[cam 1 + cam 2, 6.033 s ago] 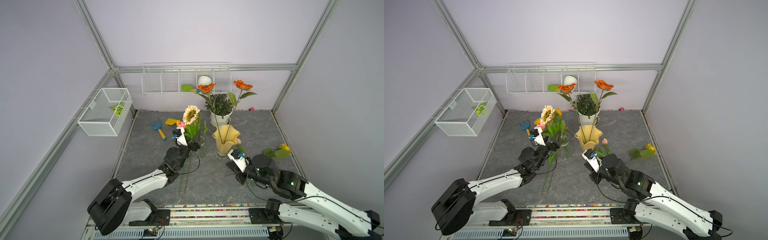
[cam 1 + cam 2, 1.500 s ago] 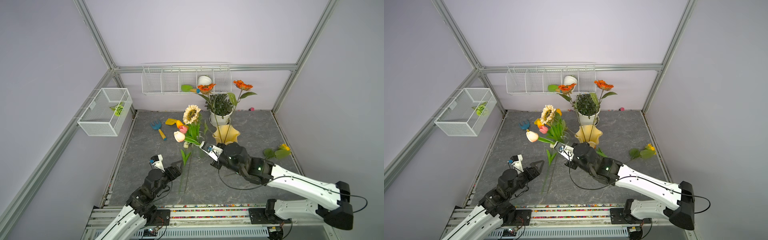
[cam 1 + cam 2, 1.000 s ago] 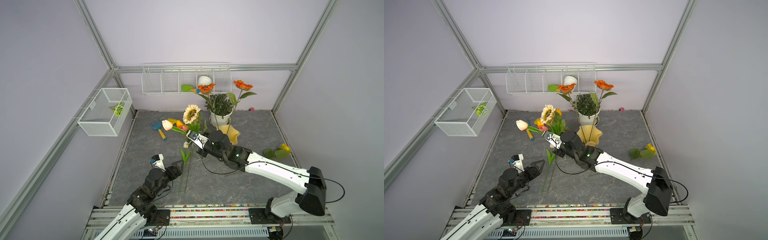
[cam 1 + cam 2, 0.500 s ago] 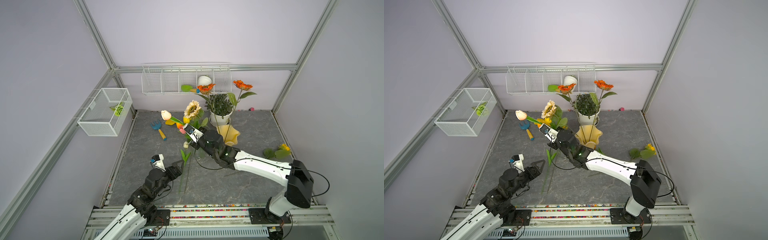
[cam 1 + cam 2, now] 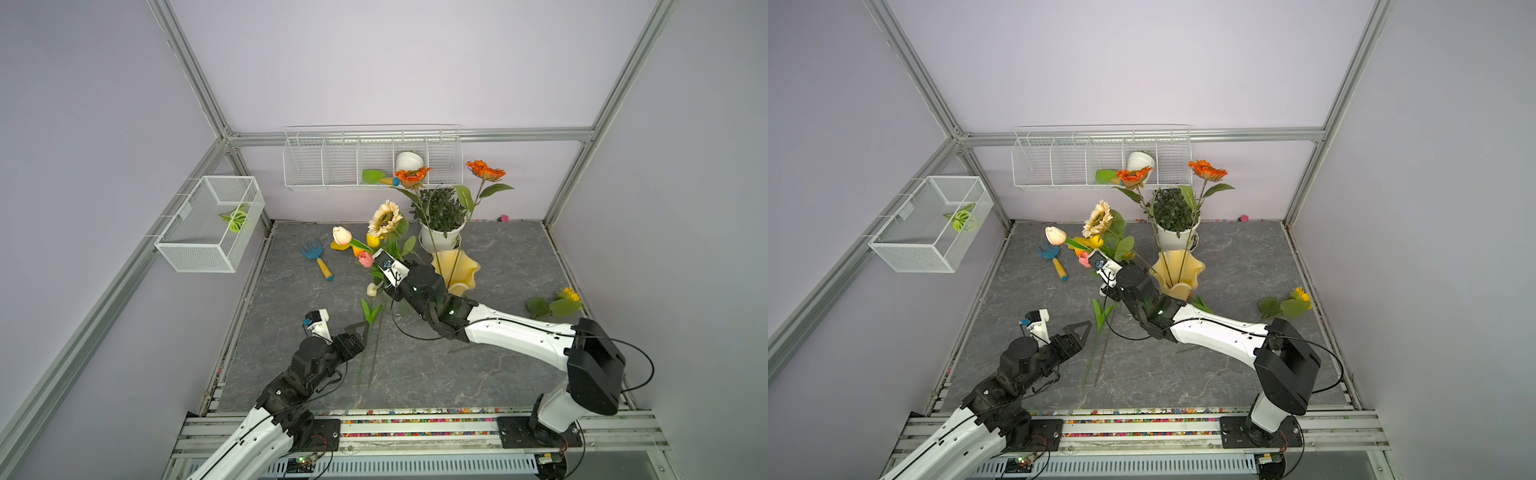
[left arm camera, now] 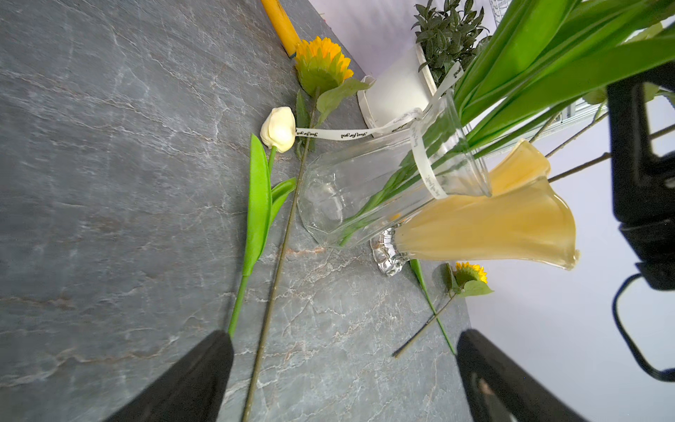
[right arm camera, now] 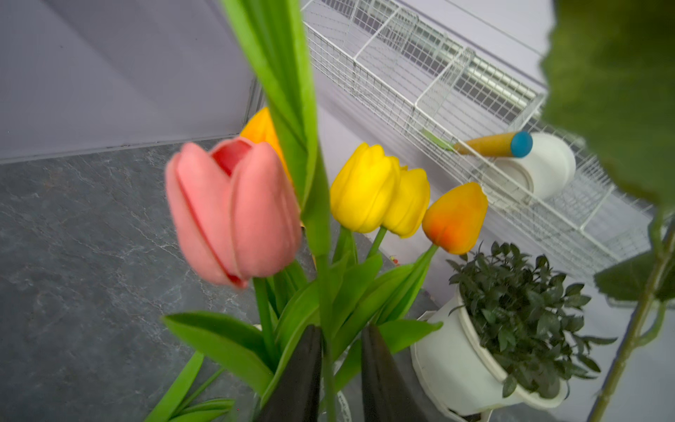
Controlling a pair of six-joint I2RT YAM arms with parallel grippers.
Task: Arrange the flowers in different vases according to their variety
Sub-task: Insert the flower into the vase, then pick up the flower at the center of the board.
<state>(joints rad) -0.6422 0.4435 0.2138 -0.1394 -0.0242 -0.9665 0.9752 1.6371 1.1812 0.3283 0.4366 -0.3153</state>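
Your left gripper (image 6: 341, 338) is nearest: jaws spread wide, empty, over the table (image 6: 109, 182). Ahead of it a white tulip (image 6: 278, 128) and a yellow sunflower (image 6: 321, 60) lie flat, stems side by side. Your right gripper (image 7: 341, 329) is just above the clear vase (image 6: 365, 190), jaws slightly parted around a tulip stem (image 7: 327, 350); a gap shows on one side, so it isn't pinching. The pink tulip (image 7: 233, 212), yellow tulips (image 7: 365, 190) and orange tulip (image 7: 456, 219) stand in that vase. Just beside it, the pale-yellow vase (image 5: 459, 270) holds two orange flowers (image 5: 412, 176).
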